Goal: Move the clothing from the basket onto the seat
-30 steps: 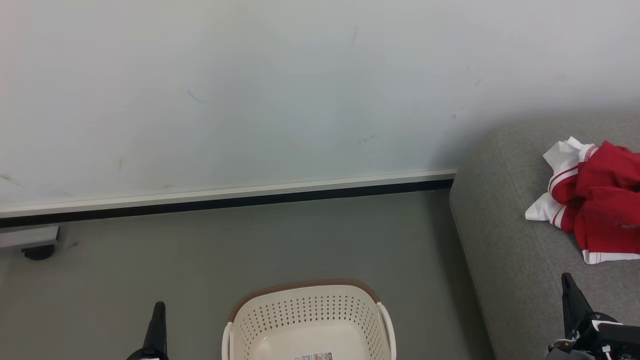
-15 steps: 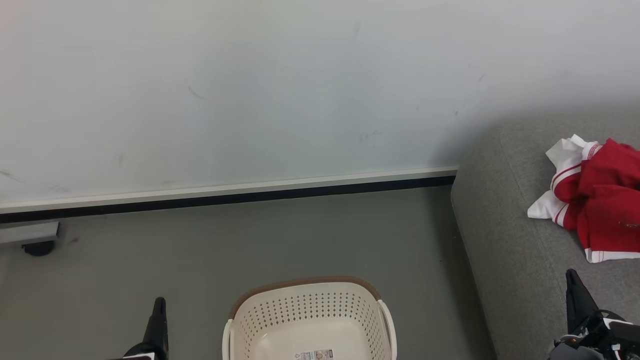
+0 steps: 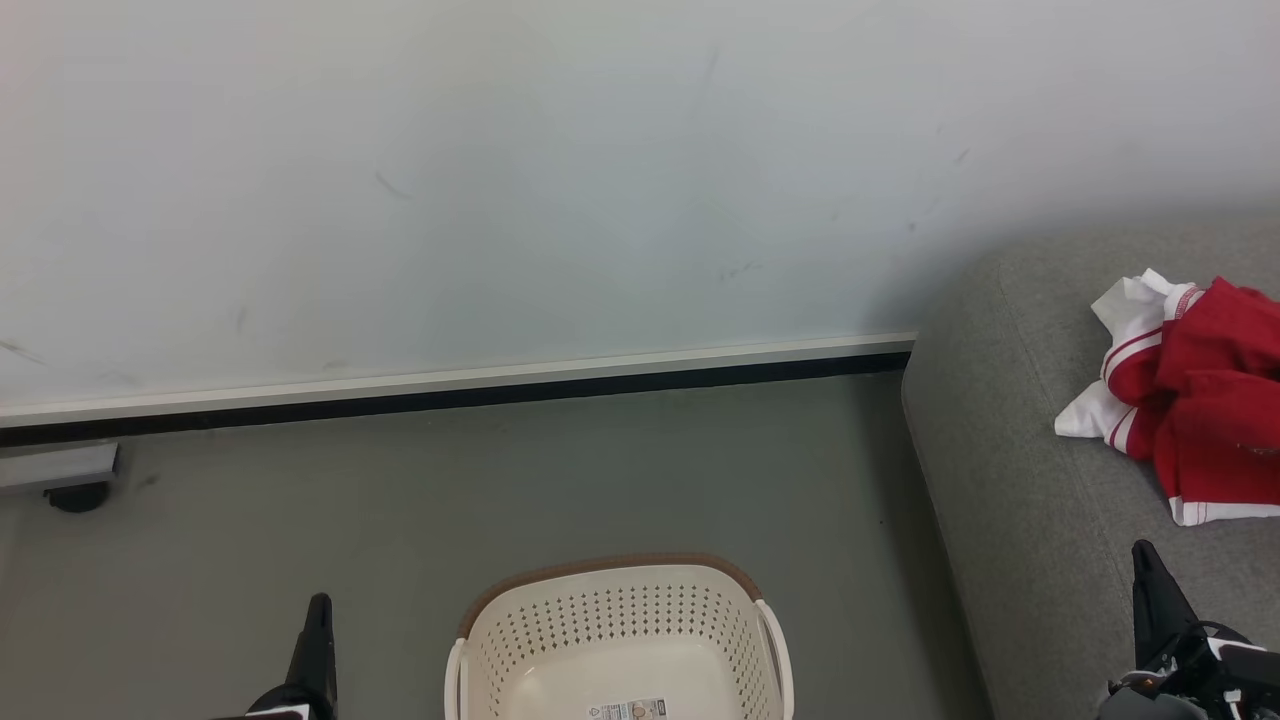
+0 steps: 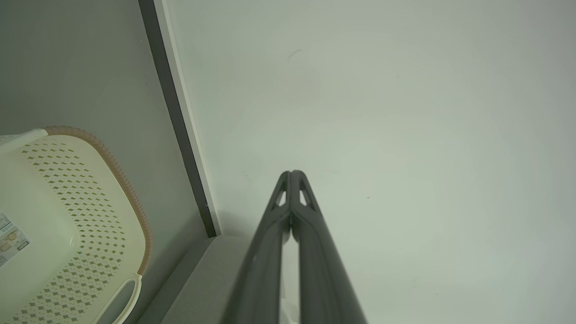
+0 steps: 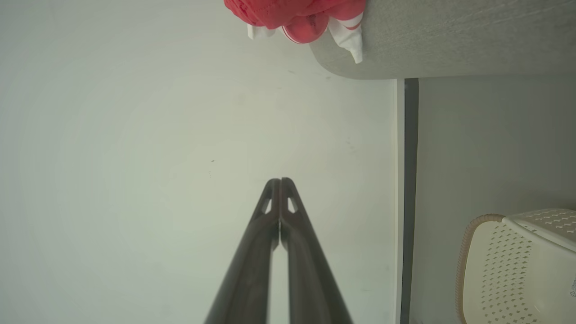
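Plainly saw open grey floor [image 3: 400, 500] between the basket [image 3: 615, 612] and the wall [image 3: 500, 200], with the rounded edge of the seat [image 3: 1000, 470] at right. Found a printed label [image 3: 627, 710] inside the basket, too small to read. Noted perforated cream plastic, brown rim, woven grey upholstery. Spotted the clothing [image 3: 1205, 400], crumpled red and white, on the seat. Saw left claw [image 3: 319, 606] and right claw [image 3: 1142, 553] each pressed together, empty.

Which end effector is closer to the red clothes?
The right end effector, by the sofa near the clothes; the left end effector is across the basket, over the floor.
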Available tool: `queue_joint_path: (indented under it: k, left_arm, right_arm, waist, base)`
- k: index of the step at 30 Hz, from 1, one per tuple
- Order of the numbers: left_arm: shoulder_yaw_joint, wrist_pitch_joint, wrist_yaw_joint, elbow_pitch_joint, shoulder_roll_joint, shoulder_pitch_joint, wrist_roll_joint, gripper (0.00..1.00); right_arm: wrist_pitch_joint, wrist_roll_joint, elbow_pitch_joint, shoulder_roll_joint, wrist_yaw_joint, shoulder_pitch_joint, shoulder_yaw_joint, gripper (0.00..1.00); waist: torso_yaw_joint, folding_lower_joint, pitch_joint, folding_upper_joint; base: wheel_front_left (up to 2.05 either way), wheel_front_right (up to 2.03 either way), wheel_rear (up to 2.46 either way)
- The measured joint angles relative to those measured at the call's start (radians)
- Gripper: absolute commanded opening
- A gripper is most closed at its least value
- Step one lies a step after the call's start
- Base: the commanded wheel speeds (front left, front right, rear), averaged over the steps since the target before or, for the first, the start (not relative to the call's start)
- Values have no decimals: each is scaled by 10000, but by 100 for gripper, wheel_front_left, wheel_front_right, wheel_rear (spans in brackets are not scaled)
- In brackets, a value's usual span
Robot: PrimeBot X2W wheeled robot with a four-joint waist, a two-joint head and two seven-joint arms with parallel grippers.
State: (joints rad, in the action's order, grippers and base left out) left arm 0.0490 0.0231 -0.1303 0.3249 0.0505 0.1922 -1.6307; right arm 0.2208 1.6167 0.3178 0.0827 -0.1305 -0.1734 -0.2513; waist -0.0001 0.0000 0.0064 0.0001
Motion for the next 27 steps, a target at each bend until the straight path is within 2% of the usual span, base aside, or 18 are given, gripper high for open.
queue_joint_path:
  k: [27]
  left_arm:
    - [-2,-2,0,0,-2,2,0,0]
  right_arm:
    - [81,-105,2,-77,0,-5,-109,0]
  waist:
    - [0,0,0,0]
  base:
    - [0,0,0]
